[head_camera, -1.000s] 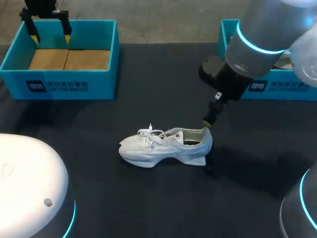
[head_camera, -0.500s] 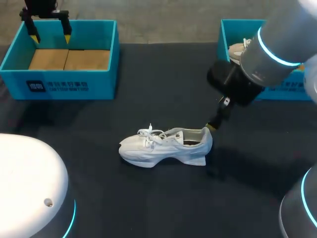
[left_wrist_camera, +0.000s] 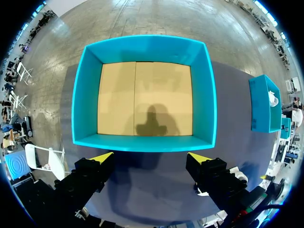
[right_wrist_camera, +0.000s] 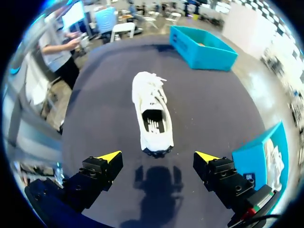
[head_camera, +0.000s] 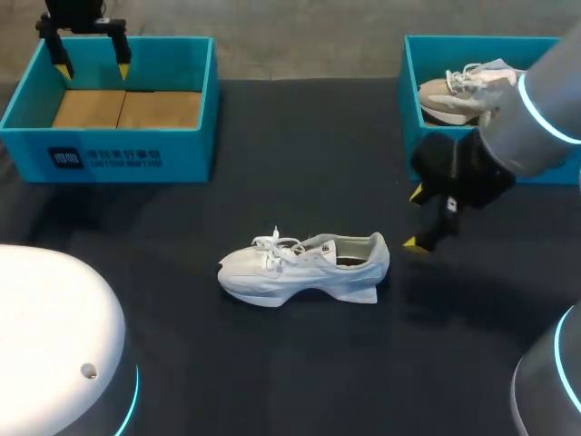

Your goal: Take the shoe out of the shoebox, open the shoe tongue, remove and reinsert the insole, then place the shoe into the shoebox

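Right tool (head_camera: 412,218) wide open, apart from shoe (head_camera: 304,266)

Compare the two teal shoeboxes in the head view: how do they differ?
The left shoebox is empty, its cardboard floor bare; the right shoebox holds a tan shoe. The open left gripper hangs above the left shoebox's edge; the open right gripper is outside the right shoebox, near the white shoe. The left shoebox shows whole; my right arm hides part of the right shoebox. Both are teal and open-topped.
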Controlling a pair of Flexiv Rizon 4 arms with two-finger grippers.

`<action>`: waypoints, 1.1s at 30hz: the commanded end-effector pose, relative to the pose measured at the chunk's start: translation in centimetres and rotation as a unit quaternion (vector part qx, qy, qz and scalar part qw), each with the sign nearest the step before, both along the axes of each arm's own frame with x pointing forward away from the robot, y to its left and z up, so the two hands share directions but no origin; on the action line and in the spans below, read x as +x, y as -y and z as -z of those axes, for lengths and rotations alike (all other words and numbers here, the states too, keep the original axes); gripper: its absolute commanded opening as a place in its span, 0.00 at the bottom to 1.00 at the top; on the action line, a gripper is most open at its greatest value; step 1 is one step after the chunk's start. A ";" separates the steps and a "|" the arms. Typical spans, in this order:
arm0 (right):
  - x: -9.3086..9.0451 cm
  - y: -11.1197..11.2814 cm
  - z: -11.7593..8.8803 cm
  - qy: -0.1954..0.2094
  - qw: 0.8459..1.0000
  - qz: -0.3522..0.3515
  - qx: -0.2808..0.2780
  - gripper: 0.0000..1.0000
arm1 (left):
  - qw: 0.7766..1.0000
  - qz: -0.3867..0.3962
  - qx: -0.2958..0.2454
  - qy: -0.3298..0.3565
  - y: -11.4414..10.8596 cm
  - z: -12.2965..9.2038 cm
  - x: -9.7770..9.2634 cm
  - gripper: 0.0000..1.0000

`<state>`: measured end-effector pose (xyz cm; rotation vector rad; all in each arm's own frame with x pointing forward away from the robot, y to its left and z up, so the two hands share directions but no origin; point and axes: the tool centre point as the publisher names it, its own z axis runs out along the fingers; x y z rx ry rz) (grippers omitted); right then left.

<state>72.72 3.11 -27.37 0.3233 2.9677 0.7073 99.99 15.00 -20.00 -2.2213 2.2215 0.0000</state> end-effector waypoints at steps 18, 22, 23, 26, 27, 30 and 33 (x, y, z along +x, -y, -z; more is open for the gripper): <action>1.9 7.0 5.7 0.055 0.948 -0.052 0.309 1.00 | 1.000 0.000 0.000 0.000 0.0 0.0 0.0 1.00; 2.1 8.1 6.8 0.066 0.947 -0.048 0.312 1.00 | 1.000 0.000 0.000 0.000 0.0 0.0 0.0 1.00; 2.0 8.2 6.9 0.067 0.946 -0.051 0.312 1.00 | 1.000 0.000 0.000 0.000 0.0 0.0 0.0 1.00; 1.8 8.3 7.3 0.073 0.949 -0.060 0.300 1.00 | 1.000 0.000 0.000 0.000 0.0 0.0 0.0 1.00; 1.8 8.3 7.5 0.073 0.949 -0.060 0.300 1.00 | 1.000 0.000 0.000 0.000 0.0 0.0 0.0 1.00; 1.7 8.3 8.0 0.072 0.952 -0.061 0.292 1.00 | 1.000 0.000 0.000 0.000 0.0 0.0 0.0 1.00; 1.7 8.3 8.4 0.072 0.958 -0.053 0.273 1.00 | 1.000 0.000 0.000 0.000 0.0 0.0 0.0 1.00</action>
